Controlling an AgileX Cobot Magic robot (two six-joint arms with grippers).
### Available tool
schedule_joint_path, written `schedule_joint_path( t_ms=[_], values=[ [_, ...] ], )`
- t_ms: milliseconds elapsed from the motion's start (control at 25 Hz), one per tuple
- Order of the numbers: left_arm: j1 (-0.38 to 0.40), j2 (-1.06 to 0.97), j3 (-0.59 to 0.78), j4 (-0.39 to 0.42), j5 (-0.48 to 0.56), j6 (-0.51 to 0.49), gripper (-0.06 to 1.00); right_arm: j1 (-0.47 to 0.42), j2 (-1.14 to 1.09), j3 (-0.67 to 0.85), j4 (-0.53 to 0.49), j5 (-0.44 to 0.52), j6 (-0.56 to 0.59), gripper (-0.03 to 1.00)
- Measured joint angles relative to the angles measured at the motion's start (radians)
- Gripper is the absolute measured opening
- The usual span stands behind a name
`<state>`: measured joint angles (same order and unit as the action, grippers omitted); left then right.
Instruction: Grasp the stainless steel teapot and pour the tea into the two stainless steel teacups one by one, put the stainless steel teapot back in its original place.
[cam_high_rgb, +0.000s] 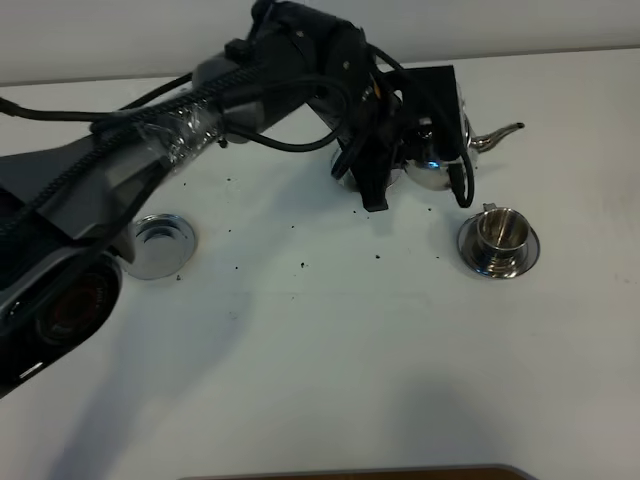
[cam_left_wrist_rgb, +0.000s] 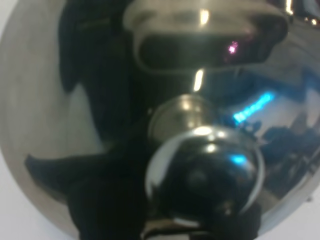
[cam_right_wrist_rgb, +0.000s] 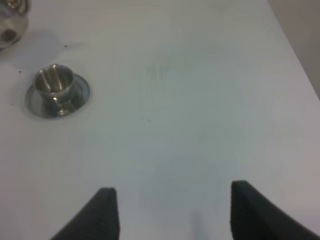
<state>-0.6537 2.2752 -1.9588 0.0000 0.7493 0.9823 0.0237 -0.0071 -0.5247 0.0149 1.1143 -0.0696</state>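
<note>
Two end effectors are mine, and my left end effector (cam_high_rgb: 394, 155) is closed narrow on the handle (cam_left_wrist_rgb: 200, 35) of the teapot (cam_high_rgb: 432, 172). The teapot is at the far side of the table (cam_high_rgb: 330, 350), its spout (cam_high_rgb: 500, 133) points to the right, and it is well apart from the round coaster (cam_high_rgb: 163, 243) at the left. One cup (cam_high_rgb: 497, 228) stands upright on its saucer (cam_high_rgb: 468, 252) near the teapot, on the spout side, and the second one I cannot make out behind my left arm (cam_high_rgb: 200, 110). My right end effector (cam_right_wrist_rgb: 170, 215) stands half open over bare table, well apart from that cup.
</note>
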Motion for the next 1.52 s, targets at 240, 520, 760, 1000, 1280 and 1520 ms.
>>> schedule_joint_path(
  t_ms=[240,520,760,1000,1280,1520],
  values=[
    [-0.006,0.007,0.0,0.041,-0.072,0.151,0.25,0.0,0.0,0.0,0.0,0.0,0.001,0.49],
    [-0.006,0.023,0.0,0.104,-0.091,0.309,0.25,0.0,0.0,0.0,0.0,0.0,0.0,0.49],
    [-0.006,0.068,0.004,0.142,-0.152,0.328,0.25,0.0,0.0,0.0,0.0,0.0,0.0,0.49],
    [-0.006,0.07,0.004,0.166,-0.214,0.371,0.25,0.0,0.0,0.0,0.0,0.0,0.0,0.49],
    [-0.007,0.072,0.004,0.187,-0.235,0.497,0.25,0.0,0.0,0.0,0.0,0.0,0.001,0.49],
    [-0.02,0.072,0.004,0.216,-0.245,0.561,0.25,0.0,0.0,0.0,0.0,0.0,0.001,0.49]
  ],
)
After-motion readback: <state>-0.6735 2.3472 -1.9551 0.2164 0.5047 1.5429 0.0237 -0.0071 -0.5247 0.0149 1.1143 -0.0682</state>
